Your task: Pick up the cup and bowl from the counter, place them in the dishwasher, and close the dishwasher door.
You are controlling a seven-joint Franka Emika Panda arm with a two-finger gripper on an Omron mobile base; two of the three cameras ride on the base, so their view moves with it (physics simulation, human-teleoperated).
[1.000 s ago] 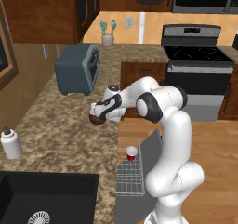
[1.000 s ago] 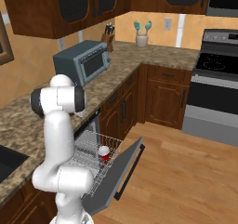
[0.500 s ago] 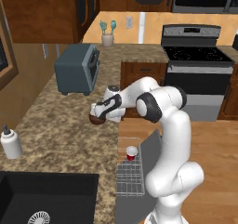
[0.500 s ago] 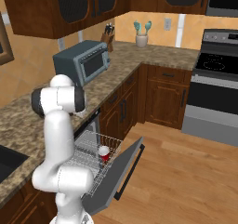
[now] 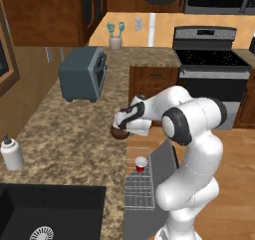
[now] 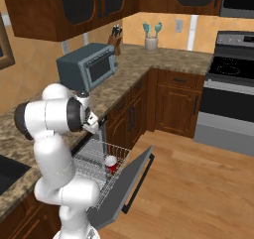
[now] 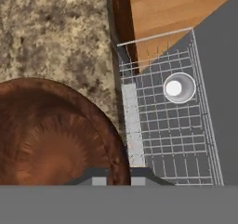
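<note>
We had our two-finger gripper (image 5: 121, 128) closed on the rim of the shallow dark brown round bowl (image 7: 51, 135) at the edge of the brown speckled granite counter (image 5: 64, 134), beside the white wire rack (image 7: 172, 130), where the small red plastic cup (image 5: 141, 164) already stood.

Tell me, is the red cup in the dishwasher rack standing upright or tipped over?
Upright. The red cup stands on the white wire rack with its white inside facing up, above the open dishwasher door.
</note>
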